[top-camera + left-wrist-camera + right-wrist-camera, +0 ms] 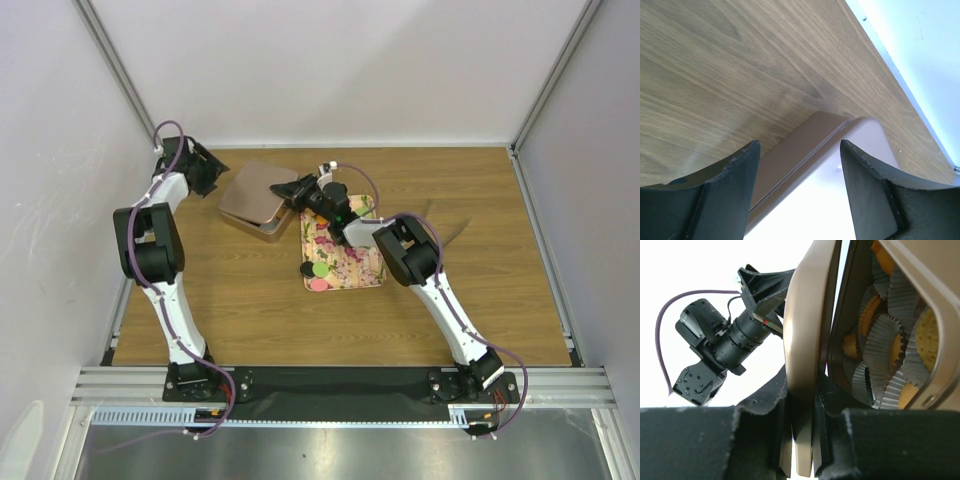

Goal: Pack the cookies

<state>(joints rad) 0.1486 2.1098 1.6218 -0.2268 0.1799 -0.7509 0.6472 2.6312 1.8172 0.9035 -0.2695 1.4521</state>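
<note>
Right claw (802,415) is clenched on the thin edge of the tan tin lid (807,315), holding it slightly raised over the tin, where you can see crinkled paper cups (885,350). Left claw (797,185) is spread wide with nothing in it, hanging over the tin's corner on the bench (250,300). The cookies (320,270) (green, pink, black ones) sit in the near-left corner of the floral tray (355,265).

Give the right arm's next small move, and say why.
Probably lower the lid onto the tin and let go. The right gripper is shut on its rim, a gap shows paper cups inside the tin, and though loose cookies lie on the floral tray, the tin is likely being closed.
</note>
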